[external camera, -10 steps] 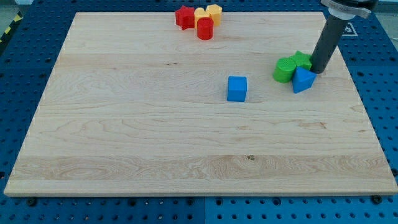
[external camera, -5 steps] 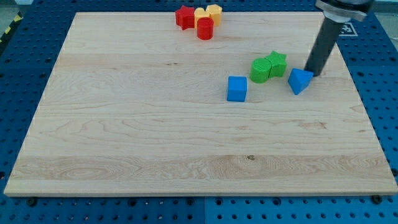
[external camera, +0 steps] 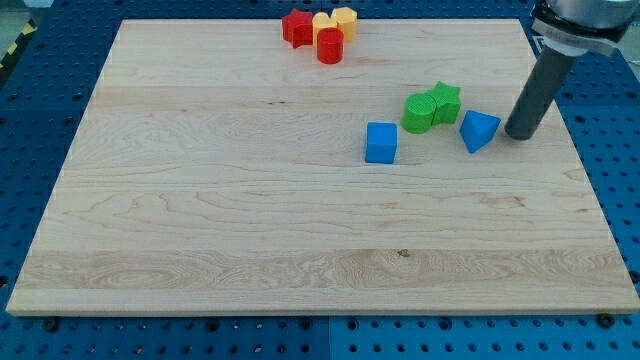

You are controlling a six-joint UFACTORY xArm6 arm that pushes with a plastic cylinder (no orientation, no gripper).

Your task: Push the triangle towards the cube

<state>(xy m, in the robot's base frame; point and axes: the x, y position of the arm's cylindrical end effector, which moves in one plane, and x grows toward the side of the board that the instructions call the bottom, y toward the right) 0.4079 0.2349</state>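
A blue triangle (external camera: 478,130) lies on the wooden board (external camera: 250,220) at the view's right. A blue cube (external camera: 381,142) sits to its left, near the board's middle. My tip (external camera: 519,135) stands just right of the triangle, a small gap from it. A green cylinder (external camera: 419,113) and a green star (external camera: 445,101) sit together above the stretch between cube and triangle, the star close to the triangle's upper left.
At the view's top a red star (external camera: 296,27), a red cylinder (external camera: 330,46) and two yellow blocks (external camera: 336,21) form a cluster near the board's edge. The board's right edge (external camera: 570,150) runs close to my tip.
The green cylinder and star slid left, away from the triangle. The triangle shifted slightly left. My tip moved from the triangle's upper right to its right side and lower.
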